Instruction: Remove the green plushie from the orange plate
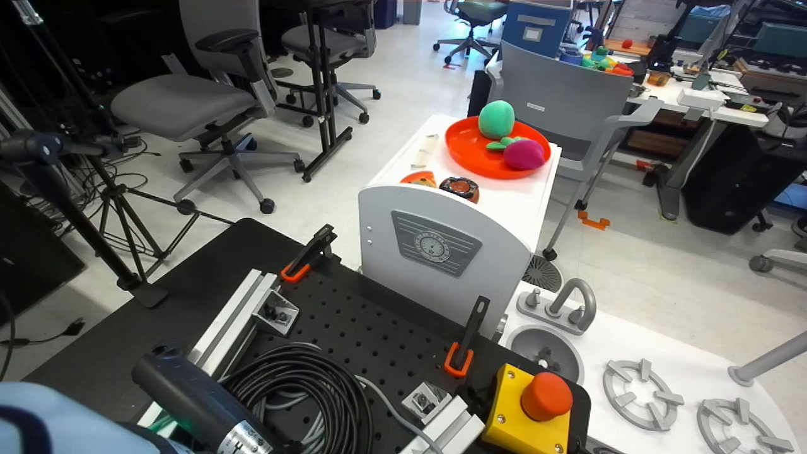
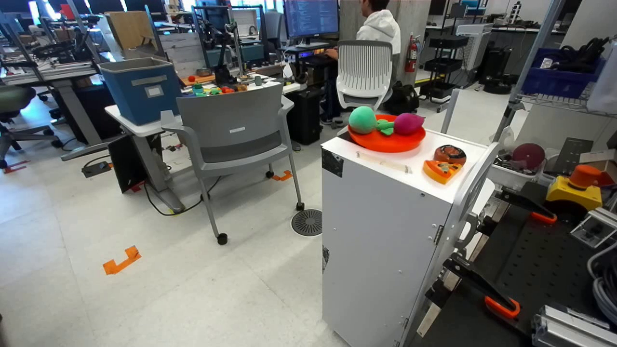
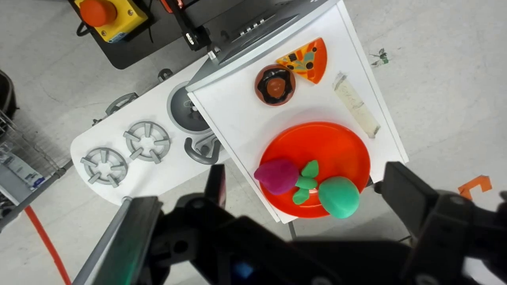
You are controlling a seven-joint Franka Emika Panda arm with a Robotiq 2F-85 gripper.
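Note:
In the wrist view the green plushie [image 3: 339, 198] lies at the lower right rim of the orange plate [image 3: 328, 146], jutting a little past the edge as seen from above. Both exterior views show the same green plushie [image 1: 497, 120] [image 2: 362, 119] resting on the orange plate [image 1: 470, 151] [image 2: 385, 143]. A magenta toy with green leaves [image 3: 278, 177] shares the plate, its leaves close to the plushie. My gripper [image 3: 304, 168] hangs above and apart from the plate, jaws wide apart with nothing between them; it is out of sight in both exterior views.
The plate stands on a narrow white cabinet top [image 3: 241, 114]. Nearby lie a toy donut [image 3: 275, 85], a toy pizza slice [image 3: 307, 60] and a tape strip [image 3: 356, 105]. A grey upright panel [image 1: 441, 252] borders the top. A grey chair [image 2: 231, 125] stands close by.

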